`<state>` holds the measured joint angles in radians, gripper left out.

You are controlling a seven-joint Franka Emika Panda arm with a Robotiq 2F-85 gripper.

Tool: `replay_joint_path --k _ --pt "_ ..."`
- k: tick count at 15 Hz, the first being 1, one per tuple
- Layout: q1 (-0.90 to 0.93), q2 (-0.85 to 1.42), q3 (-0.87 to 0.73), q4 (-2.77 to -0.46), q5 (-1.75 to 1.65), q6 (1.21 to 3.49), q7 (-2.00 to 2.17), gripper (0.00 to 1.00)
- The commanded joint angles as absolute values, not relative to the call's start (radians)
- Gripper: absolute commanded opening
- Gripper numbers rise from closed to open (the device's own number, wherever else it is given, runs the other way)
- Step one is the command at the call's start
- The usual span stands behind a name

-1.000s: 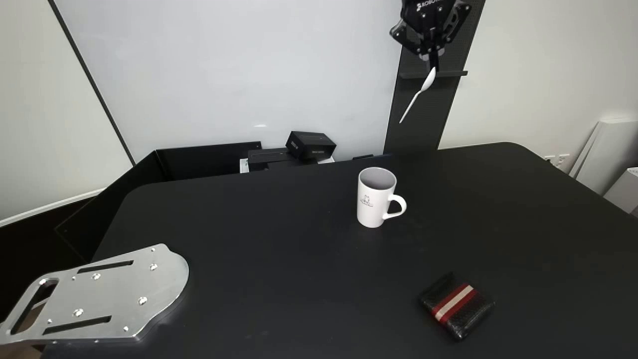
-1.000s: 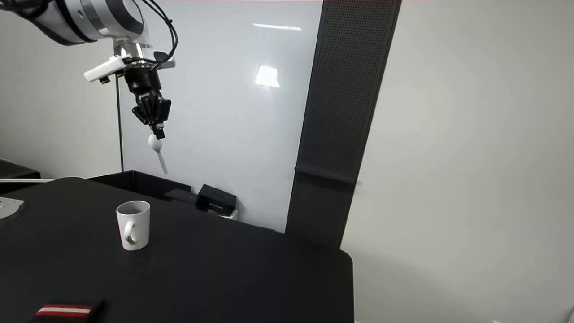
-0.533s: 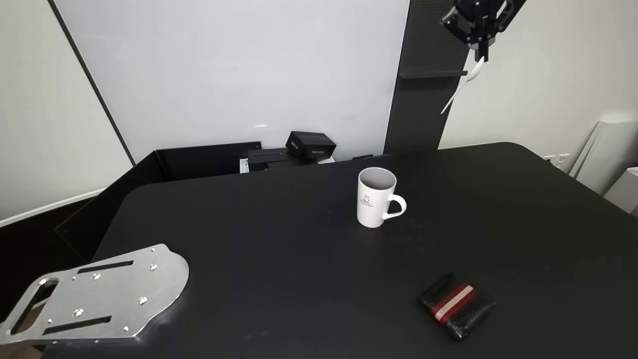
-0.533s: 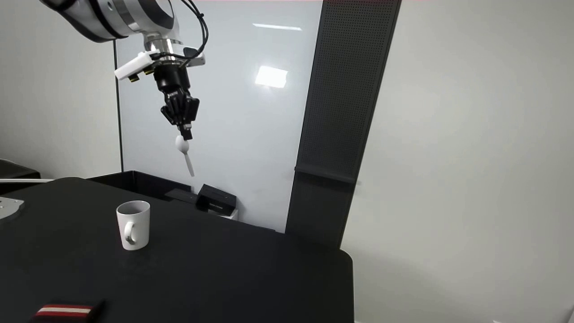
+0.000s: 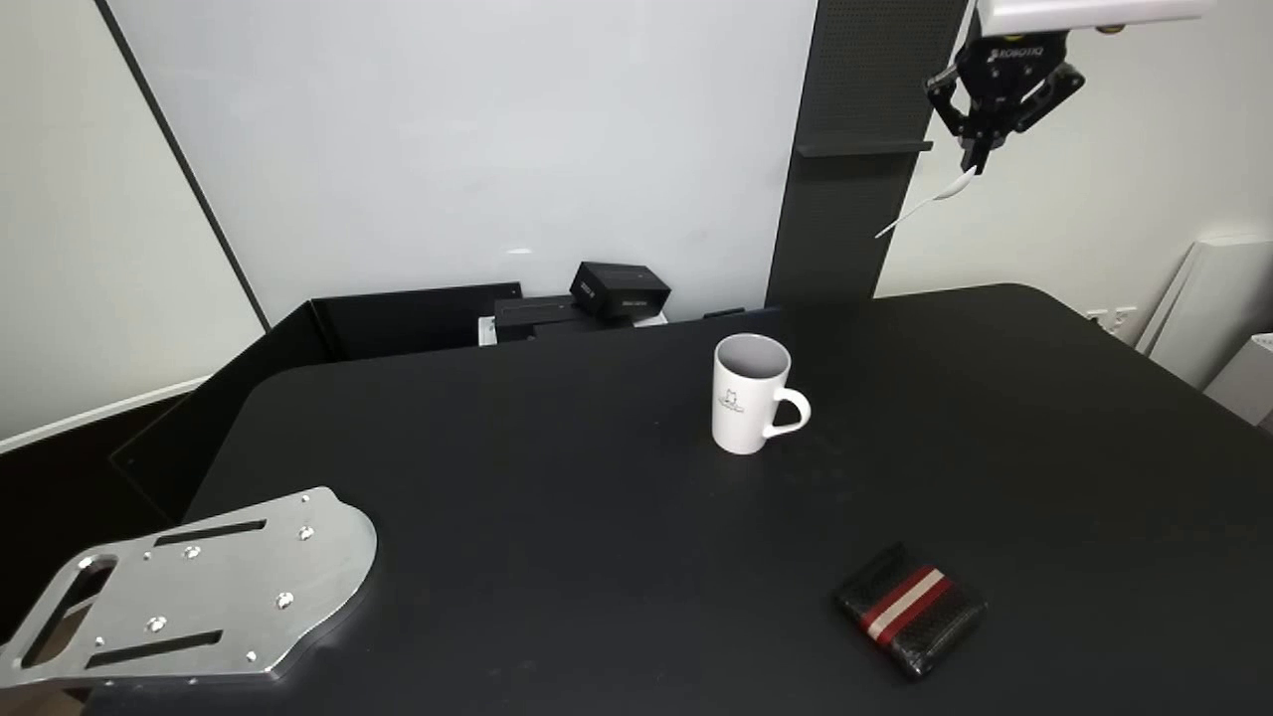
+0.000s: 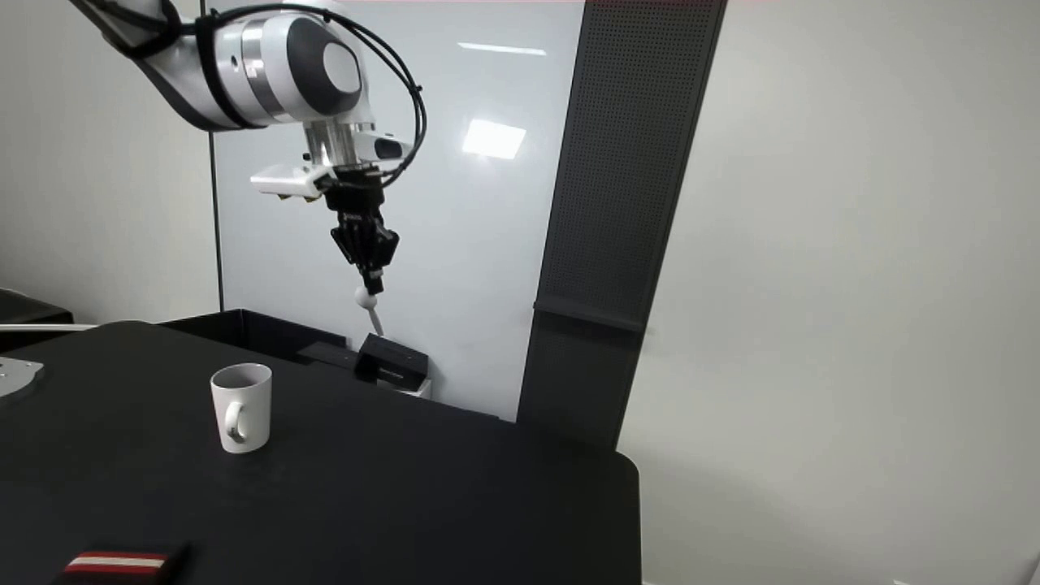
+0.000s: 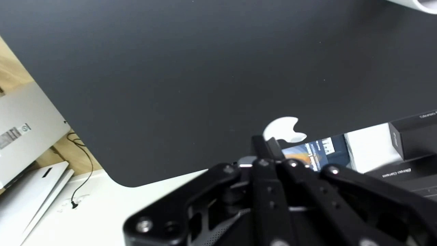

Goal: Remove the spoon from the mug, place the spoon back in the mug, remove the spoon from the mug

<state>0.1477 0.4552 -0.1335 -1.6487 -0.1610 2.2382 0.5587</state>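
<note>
Gripper [image 5: 975, 165], black and jointed, hangs high in the air with its fingers drawn right together, and yes, there is a thin white spoon [image 5: 958, 186] in that grip, pinched by the tip of its rounded bowl! The slim handle pokes out free, slanting downward in both exterior views, and in the wrist view pale pieces of the spoon peep past the fingertips, bright against the round-cornered black table [image 7: 153, 102]. Above it all stretches the white-and-grey robot arm [image 6: 244, 73], black cables [image 6: 418, 91] looped alongside. Down below, well apart from the spoon, a white cylindrical mug [image 5: 751, 423] with a small dark drawing on its side stands upright on the table, mouth up, its loop handle [image 5: 806, 410] out to one side; the wrist view catches just a bit of it in a top corner. Sharing the table, a square black wallet [image 5: 912, 611] striped red, white and red lies flat, and over at the edge sits a slotted silver metal plate [image 5: 229, 587] dotted with bolts. Past the far edge, rectangular black boxes [image 5: 622, 290] pile up by a pale wall [image 6: 812, 244], where a tall, dark perforated panel [image 6: 621, 203] stands.
</note>
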Motion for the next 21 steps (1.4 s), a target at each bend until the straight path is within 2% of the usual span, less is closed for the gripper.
replay_joint_path --k 1,11,21 --pt "0.120 0.411 -0.131 -1.836 -0.136 2.481 0.602 0.00" --pt "0.134 0.523 -0.237 -2.049 -0.063 2.947 0.608 0.00" --pt "0.138 0.697 -0.280 -2.036 0.109 3.020 0.556 0.00"
